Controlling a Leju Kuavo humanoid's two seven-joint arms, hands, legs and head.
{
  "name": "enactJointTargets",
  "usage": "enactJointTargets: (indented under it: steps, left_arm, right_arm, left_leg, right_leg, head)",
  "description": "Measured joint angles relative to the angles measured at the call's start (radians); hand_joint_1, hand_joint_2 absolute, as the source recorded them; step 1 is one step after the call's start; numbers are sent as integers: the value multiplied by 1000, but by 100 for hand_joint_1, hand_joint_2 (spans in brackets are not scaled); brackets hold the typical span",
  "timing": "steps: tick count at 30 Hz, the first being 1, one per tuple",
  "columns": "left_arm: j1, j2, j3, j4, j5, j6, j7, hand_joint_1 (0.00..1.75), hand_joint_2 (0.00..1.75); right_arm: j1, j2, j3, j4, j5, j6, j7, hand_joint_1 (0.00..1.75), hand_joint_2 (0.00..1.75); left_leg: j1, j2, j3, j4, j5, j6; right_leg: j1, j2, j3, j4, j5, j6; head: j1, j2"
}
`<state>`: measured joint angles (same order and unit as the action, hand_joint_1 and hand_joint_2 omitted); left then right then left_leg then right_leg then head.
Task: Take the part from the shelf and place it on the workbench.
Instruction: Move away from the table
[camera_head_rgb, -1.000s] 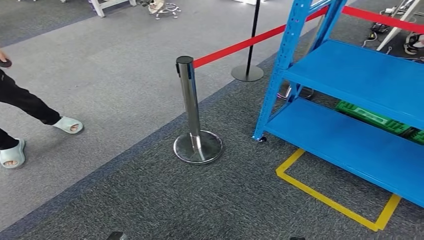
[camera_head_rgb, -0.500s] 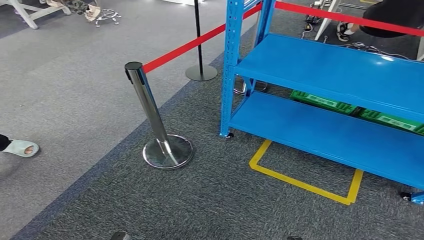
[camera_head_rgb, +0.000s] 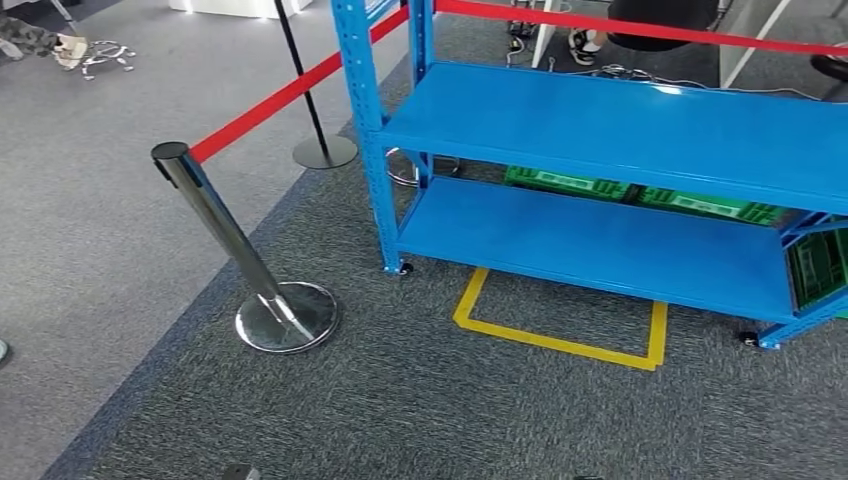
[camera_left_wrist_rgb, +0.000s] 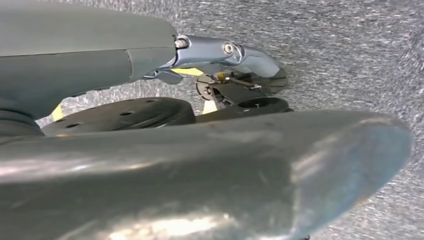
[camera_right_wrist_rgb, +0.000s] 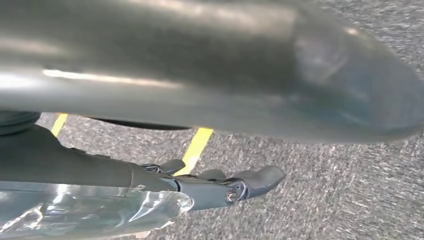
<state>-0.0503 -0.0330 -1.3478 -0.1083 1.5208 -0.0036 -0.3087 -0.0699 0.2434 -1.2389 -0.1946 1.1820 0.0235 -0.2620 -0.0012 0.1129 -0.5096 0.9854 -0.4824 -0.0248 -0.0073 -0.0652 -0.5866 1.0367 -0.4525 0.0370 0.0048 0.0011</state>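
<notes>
The blue metal shelf (camera_head_rgb: 610, 130) stands ahead and to the right in the head view, and both its visible boards are bare. A green crate (camera_head_rgb: 818, 268) leans at the right end of the lower board. Flat green crates (camera_head_rgb: 570, 183) lie on the floor behind the shelf. I cannot tell which item is the part. My left hand (camera_left_wrist_rgb: 150, 165) hangs over grey carpet, its fingers (camera_left_wrist_rgb: 225, 50) stretched out apart from the thick thumb, holding nothing. My right hand (camera_right_wrist_rgb: 175, 75) hangs the same way, fingers (camera_right_wrist_rgb: 235, 187) straight and empty.
A chrome stanchion (camera_head_rgb: 262, 290) with a red belt (camera_head_rgb: 290, 92) stands to the left of the shelf, with a black post (camera_head_rgb: 320, 140) farther back. A yellow taped rectangle (camera_head_rgb: 560, 340) marks the carpet before the shelf. A second red belt (camera_head_rgb: 640, 28) runs behind it.
The whole picture has shifted left, so the camera has turned right. The shelf now sits near the centre, and the walking person's feet have almost left the view.
</notes>
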Motion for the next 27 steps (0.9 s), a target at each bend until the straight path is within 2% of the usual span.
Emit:
enactJointTargets:
  steps: [1, 2, 3, 5, 6, 7, 8, 9, 10, 11, 12, 14, 15, 16, 17, 18, 19, 20, 21, 22, 23, 24, 25, 27]
  left_arm:
    - [-1, 0, 1, 0, 0, 1, 1, 0, 0]
    - [-2, 0, 2, 0, 0, 1, 4, 0, 0]
    - [-4, 1, 3, 0, 0, 2, 9, 0, 0]
    - [-3, 0, 3, 0, 0, 4, 21, 0, 0]
    - [-1, 0, 3, 0, 0, 5, 27, 0, 0]
    - [1, 0, 3, 0, 0, 5, 31, 0, 0]
    - [2, 0, 3, 0, -1, 6, 34, 0, 0]
    - [2, 0, 3, 0, -1, 6, 36, 0, 0]
    - [2, 1, 3, 0, -1, 6, 36, 0, 0]
    - [0, 2, 3, 0, -3, 6, 37, 0, 0]
    - [-1, 2, 4, 0, -5, 6, 39, 0, 0]
    - [-3, 3, 4, 0, -11, 6, 47, 0, 0]
    - [-3, 3, 3, 0, -14, 6, 50, 0, 0]
    - [-4, 3, 3, 0, -17, 7, 52, 0, 0]
    - [-5, 4, 3, 0, -18, 9, 53, 0, 0]
    - [-6, 5, 3, 0, -19, 12, 53, 0, 0]
    - [-6, 5, 3, 0, -19, 16, 53, 0, 0]
    - [-6, 6, 2, 0, -19, 20, 53, 0, 0]
    - [-4, 5, 2, 0, -19, 23, 53, 0, 0]
    - [-2, 5, 2, 0, -18, 26, 53, 0, 0]
    - [-1, 5, 2, 0, -18, 27, 53, 0, 0]
    - [-2, 6, 1, 0, -18, 28, 54, 0, 0]
    - [-3, 5, 1, 0, -19, 27, 54, 0, 0]
    - [-5, 6, 1, 0, -20, 20, 52, 0, 0]
  right_arm:
    - [1, 0, 0, 0, 4, -2, 1, 0, 0]
    - [1, 0, 0, 0, 7, -3, 3, 0, 0]
    - [1, 0, 0, 0, 8, -5, 4, 0, 0]
    - [-2, 0, 0, 0, 3, -6, 7, 0, 0]
    - [-3, 0, 0, 0, 0, -7, 10, 0, 0]
    - [-3, 0, 0, 0, -4, -7, 14, 0, 0]
    - [-2, 0, 0, 0, -6, -7, 19, 0, 0]
    - [-1, 0, 0, 0, -7, -8, 23, 0, 0]
    - [0, 0, 0, 0, -5, -11, 26, 0, 0]
    - [0, 0, 0, 0, 1, -16, 29, 0, 0]
    - [-1, 0, 1, 0, 9, -22, 33, 0, 0]
    - [-2, 0, 4, 0, 26, -32, 37, 0, 0]
    - [-1, 0, 6, 0, 31, -36, 37, 0, 0]
    - [1, 0, 8, 0, 34, -39, 37, 0, 0]
    - [3, 0, 9, 0, 38, -44, 37, 0, 0]
    - [4, 0, 12, 0, 44, -54, 36, 0, 0]
    - [4, 0, 16, 0, 51, -66, 37, 0, 0]
    - [1, 0, 21, 0, 59, -80, 40, 0, 0]
    - [-1, 0, 27, 0, 66, -93, 46, 0, 0]
    - [-3, 0, 31, 0, 70, -101, 55, 0, 0]
    - [-3, 0, 34, 0, 71, -106, 63, 0, 0]
    - [-2, 0, 37, 0, 72, -108, 70, 0, 0]
    - [-1, 0, 40, 0, 71, -108, 75, 0, 0]
    - [-2, 1, 43, 0, 69, -106, 81, 0, 0]
  left_leg:
    - [2, 4, 3, -2, -2, -7]
    - [5, -7, 2, 5, -11, -13]
    - [7, -27, -7, 29, -30, -18]
    - [9, -81, -58, 138, -94, -24]
    - [9, -95, -92, 206, -123, -25]
    - [9, -101, -120, 259, -138, -25]
    - [10, -105, -135, 280, -132, -24]
    - [10, -107, -132, 263, -107, -23]
    - [11, -113, -112, 213, -69, -20]
    - [13, -133, -84, 146, -29, -19]
    - [17, -159, -56, 81, -4, -16]
    - [20, -196, -28, 10, 13, -11]
    - [19, -196, -26, 4, 10, -6]
    - [19, -186, -27, 3, 12, 0]
    - [19, -175, -26, 0, 15, 7]
    - [20, -164, -25, -3, 17, 14]
    - [20, -153, -23, -5, 19, 20]
    - [19, -141, -23, -6, 19, 24]
    - [16, -129, -23, -6, 18, 27]
    - [15, -118, -22, -5, 18, 27]
    - [14, -109, -22, -5, 17, 28]
    - [14, -103, -21, -5, 17, 27]
    - [14, -100, -18, -5, 16, 26]
    - [12, -97, -13, -3, 11, 18]
  right_leg:
    - [-1, 13, -2, -2, 1, -8]
    - [-2, 25, -2, -4, 4, -15]
    - [-4, 38, -2, -7, 7, -22]
    - [-7, 64, -3, -9, 11, -31]
    - [-7, 79, -5, -9, 13, -33]
    - [-6, 94, -6, -9, 13, -34]
    - [-6, 111, -6, -9, 14, -34]
    - [-6, 127, -5, -9, 15, -33]
    - [-7, 143, -5, -9, 15, -31]
    - [-8, 157, -5, -9, 17, -28]
    - [-7, 172, -7, -7, 18, -24]
    - [-8, 195, -15, -8, 22, -10]
    - [-8, 206, -20, -11, 26, -3]
    - [-10, 213, -24, -15, 30, 5]
    - [-10, 203, -27, -14, 29, 10]
    - [-9, 177, -37, 3, 18, 14]
    - [-7, 143, -55, 41, -6, 17]
    - [-6, 106, -81, 101, -40, 18]
    - [-5, 84, -114, 173, -77, 20]
    - [-5, 75, -141, 237, -103, 22]
    - [-5, 72, -154, 273, -112, 23]
    - [-6, 71, -146, 267, -101, 23]
    - [-6, 70, -117, 221, -74, 23]
    - [-5, 63, -33, 78, -20, 19]
  head:
    - [0, 0]
    - [-1, 0]
    - [-3, 0]
    - [-7, 0]
    - [-7, 0]
    - [-7, 0]
    - [-7, 0]
    - [-7, 0]
    - [-7, 0]
    - [-7, 0]
    - [-7, 0]
    - [-7, 0]
    - [-7, 0]
    - [-7, 0]
    - [-7, 0]
    - [-4, 0]
    - [-1, 0]
    - [2, 0]
    - [4, 0]
    - [4, 0]
    - [4, 0]
    - [4, 0]
    - [4, 0]
    - [4, 0]
